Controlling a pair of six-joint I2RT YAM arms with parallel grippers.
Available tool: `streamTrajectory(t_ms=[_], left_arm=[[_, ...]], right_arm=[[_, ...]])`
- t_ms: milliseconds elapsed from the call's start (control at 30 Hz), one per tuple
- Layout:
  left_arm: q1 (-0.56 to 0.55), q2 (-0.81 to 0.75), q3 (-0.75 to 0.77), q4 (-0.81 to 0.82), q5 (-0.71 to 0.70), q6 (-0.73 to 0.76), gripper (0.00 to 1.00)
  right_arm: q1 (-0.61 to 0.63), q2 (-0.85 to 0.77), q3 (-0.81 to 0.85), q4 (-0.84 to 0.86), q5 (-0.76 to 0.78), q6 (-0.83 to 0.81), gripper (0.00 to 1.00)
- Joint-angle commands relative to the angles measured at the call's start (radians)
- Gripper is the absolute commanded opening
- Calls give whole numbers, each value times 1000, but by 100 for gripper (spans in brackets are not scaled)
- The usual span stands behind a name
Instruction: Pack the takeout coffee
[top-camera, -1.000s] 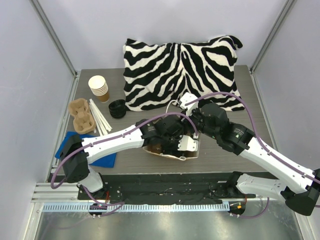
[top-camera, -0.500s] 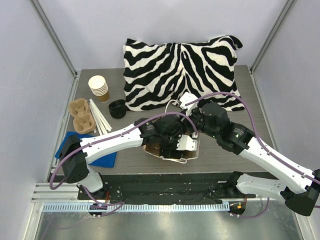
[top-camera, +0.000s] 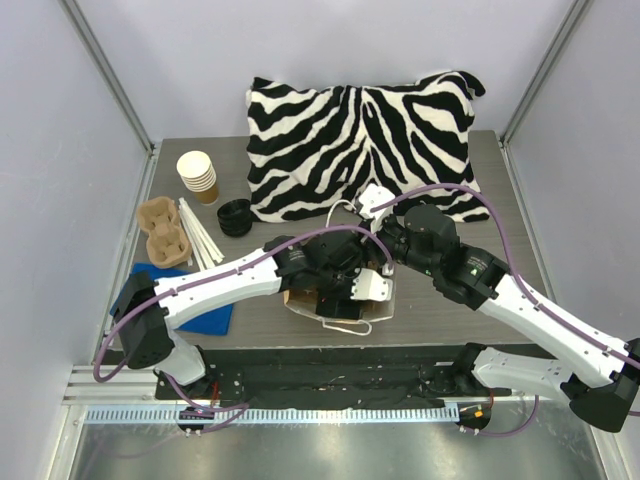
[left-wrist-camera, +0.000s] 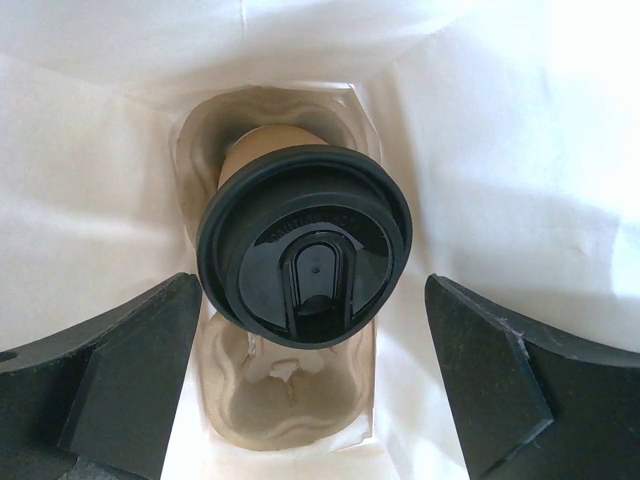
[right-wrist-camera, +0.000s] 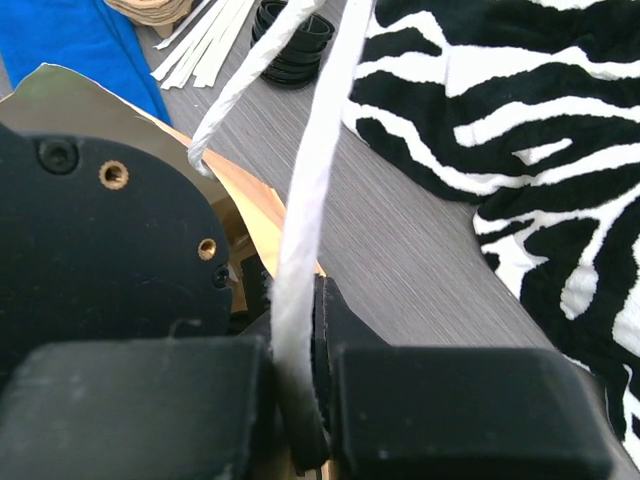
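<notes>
The takeout coffee, a brown paper cup with a black lid, stands in one pocket of a pulp carrier at the bottom of a white-lined paper bag. My left gripper hangs inside the bag above the cup, open wide, its fingers apart from the lid on both sides. My right gripper is shut on the bag's white cord handle and holds it up. From above, the bag lies at the table's front middle and the left gripper hides the cup.
A zebra-striped pillow fills the back of the table. At the left stand a stack of lidless paper cups, a stack of black lids, a second pulp carrier, white sticks and a blue cloth.
My left gripper's jaws have spread wider inside the bag, and the left arm has shifted slightly. The right gripper has kept its hold on the handle.
</notes>
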Motion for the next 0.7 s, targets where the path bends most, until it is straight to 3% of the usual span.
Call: streamTrajectory(t_ms=[0, 667], left_arm=[[44, -87, 12, 58, 30, -11, 100], [46, -106, -14, 49, 62, 25, 99]], right_arm=[[-14, 5, 5, -75, -73, -17, 1], [-120, 61, 48, -86, -131, 40, 1]])
